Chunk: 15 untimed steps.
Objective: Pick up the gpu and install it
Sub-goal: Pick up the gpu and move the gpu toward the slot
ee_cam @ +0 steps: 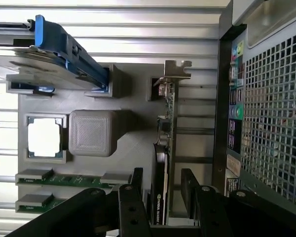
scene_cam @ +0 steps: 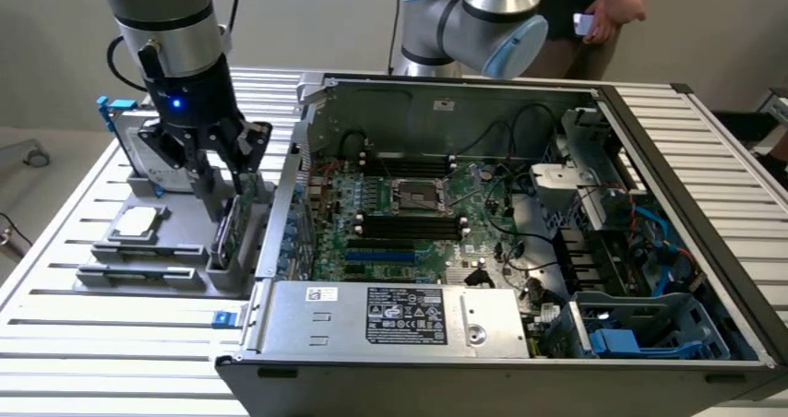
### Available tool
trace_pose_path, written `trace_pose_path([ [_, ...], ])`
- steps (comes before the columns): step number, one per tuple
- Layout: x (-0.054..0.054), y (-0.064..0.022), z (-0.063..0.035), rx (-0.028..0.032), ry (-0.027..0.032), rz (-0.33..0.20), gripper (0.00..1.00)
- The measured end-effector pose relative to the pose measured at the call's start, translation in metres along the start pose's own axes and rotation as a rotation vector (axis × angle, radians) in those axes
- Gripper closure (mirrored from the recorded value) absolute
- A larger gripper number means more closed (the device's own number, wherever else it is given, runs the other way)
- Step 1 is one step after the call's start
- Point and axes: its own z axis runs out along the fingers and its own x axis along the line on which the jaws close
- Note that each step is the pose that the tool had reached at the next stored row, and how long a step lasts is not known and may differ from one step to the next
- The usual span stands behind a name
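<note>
I'm looking at a slatted metal table [scene_cam: 74, 279] with an open computer case [scene_cam: 689, 159] lying on it, its green mainboard [scene_cam: 407, 205] facing up and a silver power box [scene_cam: 394, 315] along the near edge. A person's hand [scene_cam: 610, 11] shows behind the case.

Just beside the case, on the exterior view's left, a gray parts holder [scene_cam: 136, 274] rests on the slats. From my wrist view I can pick out what it carries: a silver hard drive in a blue frame [ee_cam: 64, 44], a square processor chip [ee_cam: 44, 137] in its pocket, a plain gray block [ee_cam: 91, 133] next to it, and two memory sticks [ee_cam: 64, 180] lying flat.

The gpu [scene_cam: 228, 232] stands on edge in the slot of the holder nearest the case wall. In the wrist view the gpu [ee_cam: 163, 128] runs as a thin strip, with green board and black shroud, and its silver bracket [ee_cam: 177, 69] is at the end farther from my tool.

My gripper [scene_cam: 221, 182] is down over that card. In the wrist view the gripper [ee_cam: 163, 185] is spread wide, with one of its black fingers [ee_cam: 138, 182] on each side of the card and a gap showing on both sides. It holds nothing.
</note>
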Motion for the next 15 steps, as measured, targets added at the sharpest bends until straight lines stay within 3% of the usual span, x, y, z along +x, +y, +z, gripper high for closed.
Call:
trace_pose_path([
  [15, 0.001, -0.0033, 0.0273, 0.0000, 0.0000, 0.000, 0.56],
])
